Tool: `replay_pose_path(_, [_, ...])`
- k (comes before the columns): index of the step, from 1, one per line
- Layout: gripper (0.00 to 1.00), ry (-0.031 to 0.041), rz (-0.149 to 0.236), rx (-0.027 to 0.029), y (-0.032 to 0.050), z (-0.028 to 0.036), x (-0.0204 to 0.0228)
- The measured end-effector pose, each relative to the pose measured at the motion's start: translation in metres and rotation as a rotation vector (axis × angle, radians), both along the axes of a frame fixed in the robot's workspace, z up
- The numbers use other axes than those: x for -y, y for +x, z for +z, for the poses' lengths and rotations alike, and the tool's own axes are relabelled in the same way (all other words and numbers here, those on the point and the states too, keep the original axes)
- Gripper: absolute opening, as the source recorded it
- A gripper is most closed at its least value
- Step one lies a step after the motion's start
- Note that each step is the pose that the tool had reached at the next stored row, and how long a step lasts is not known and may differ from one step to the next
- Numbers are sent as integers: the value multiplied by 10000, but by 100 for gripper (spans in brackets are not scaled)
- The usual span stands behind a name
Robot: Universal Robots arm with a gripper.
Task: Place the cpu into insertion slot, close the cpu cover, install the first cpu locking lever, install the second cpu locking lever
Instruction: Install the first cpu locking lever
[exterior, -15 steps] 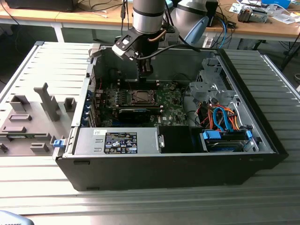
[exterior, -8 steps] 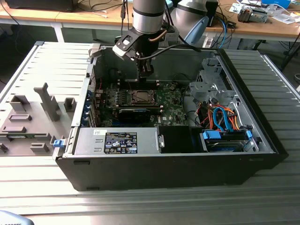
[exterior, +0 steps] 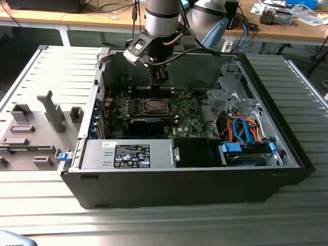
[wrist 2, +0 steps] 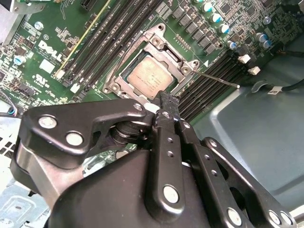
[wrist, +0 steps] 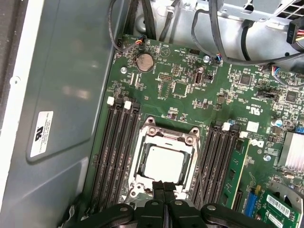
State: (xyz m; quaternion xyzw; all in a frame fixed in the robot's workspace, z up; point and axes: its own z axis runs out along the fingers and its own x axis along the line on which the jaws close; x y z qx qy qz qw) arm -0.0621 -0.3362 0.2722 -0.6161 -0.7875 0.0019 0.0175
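- My gripper (wrist: 164, 186) hangs inside the open computer case (exterior: 287, 154), low over the motherboard (wrist: 190, 90). Its two fingers are pressed together with nothing between them.
- In both wrist views the fingertips (wrist 2: 166, 102) sit over one edge of the insertion slot (wrist: 135, 189). I cannot tell whether they touch it.
- The cpu (wrist: 164, 164) lies flat in that slot, its pale metal face up.
- The cpu cover (wrist: 167, 139) is down over it, and the chip's face shows through the window.
- The cpu is square, its edges lined up with the cover's. The cover's slightly longer side runs parallel to the memory slots.
- Memory slots (wrist: 116, 152) flank the socket closely on both sides, so I have long black ridges to either hand.
- In the second wrist view a thin metal lever rod (wrist 2: 219, 80) angles out from a socket corner across the memory slots, just beside my fingertips. I cannot tell whether it is latched.
- A coin battery (wrist: 145, 60) sits on the board past the socket, well apart from my fingers.
- A grey case wall (wrist: 61, 95) rises just beyond the outer memory slots.
- In the exterior view a long memory module stands just in front of the socket. The power supply (exterior: 128, 154) is nearer the camera, and blue and orange cables (exterior: 241, 128) are bundled on the exterior view's right.
- A grey fixture tray (exterior: 31, 128) sits outside the case on the exterior view's left.
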Motion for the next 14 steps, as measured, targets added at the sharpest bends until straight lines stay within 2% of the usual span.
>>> replay_pose_path(14, [11,-1,384,0,0,0,1])
